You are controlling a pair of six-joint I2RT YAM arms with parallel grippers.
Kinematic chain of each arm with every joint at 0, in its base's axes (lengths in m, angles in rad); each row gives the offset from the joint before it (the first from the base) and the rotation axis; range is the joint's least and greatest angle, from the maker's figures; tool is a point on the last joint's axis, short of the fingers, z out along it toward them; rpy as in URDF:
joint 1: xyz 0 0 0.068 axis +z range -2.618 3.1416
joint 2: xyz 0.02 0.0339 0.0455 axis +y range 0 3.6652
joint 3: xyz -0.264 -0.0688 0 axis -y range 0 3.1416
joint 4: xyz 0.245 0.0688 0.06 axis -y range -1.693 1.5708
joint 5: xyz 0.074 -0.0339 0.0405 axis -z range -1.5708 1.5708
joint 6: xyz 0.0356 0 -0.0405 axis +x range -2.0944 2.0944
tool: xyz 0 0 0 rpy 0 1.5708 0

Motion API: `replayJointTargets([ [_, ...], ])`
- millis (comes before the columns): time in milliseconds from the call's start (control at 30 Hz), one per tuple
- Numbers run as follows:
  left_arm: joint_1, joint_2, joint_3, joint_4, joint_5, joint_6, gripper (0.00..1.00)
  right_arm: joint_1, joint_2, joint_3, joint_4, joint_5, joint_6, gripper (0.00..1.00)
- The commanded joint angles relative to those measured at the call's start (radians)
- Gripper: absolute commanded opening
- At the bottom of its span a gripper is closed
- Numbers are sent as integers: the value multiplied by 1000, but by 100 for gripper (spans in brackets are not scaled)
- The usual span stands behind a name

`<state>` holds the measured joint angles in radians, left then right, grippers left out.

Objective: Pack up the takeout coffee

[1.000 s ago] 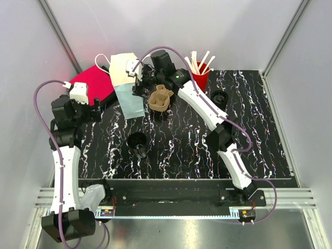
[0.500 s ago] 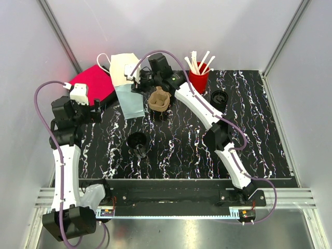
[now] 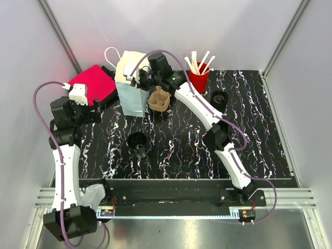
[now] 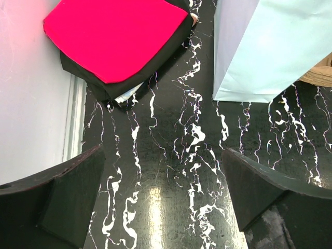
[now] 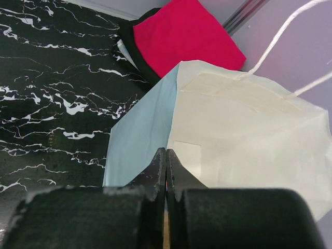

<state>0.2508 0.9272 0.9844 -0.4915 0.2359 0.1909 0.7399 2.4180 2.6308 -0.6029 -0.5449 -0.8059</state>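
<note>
The takeout coffee, a small black cup with a black lid, stands at the back right of the table, right of the red cup of stirrers. My right gripper is shut on the top rim of a light blue paper bag, which stands upright with its cream inside showing. My left gripper hangs open over bare tabletop to the left of the bag, holding nothing.
A brown pulp cup carrier sits just right of the bag. A lidless black cup stands mid-table. A red pad on a black base lies at the back left. Grey walls enclose the table.
The right gripper closed on the bag's rim, and the bag shifted and turned a little to the right. The left arm stayed put.
</note>
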Motion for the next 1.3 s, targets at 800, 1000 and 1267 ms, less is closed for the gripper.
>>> replayJointTargets([
  [800,44,-18,-16,51,95,-24,99,30,-243,152,141,296,-44,0],
  [1000,47,-30,-13,44,115,-25,99,29,-341,108,112,424,-50,0],
  [1267,50,-37,-6,36,155,-31,99,15,-571,-92,22,695,-84,0],
])
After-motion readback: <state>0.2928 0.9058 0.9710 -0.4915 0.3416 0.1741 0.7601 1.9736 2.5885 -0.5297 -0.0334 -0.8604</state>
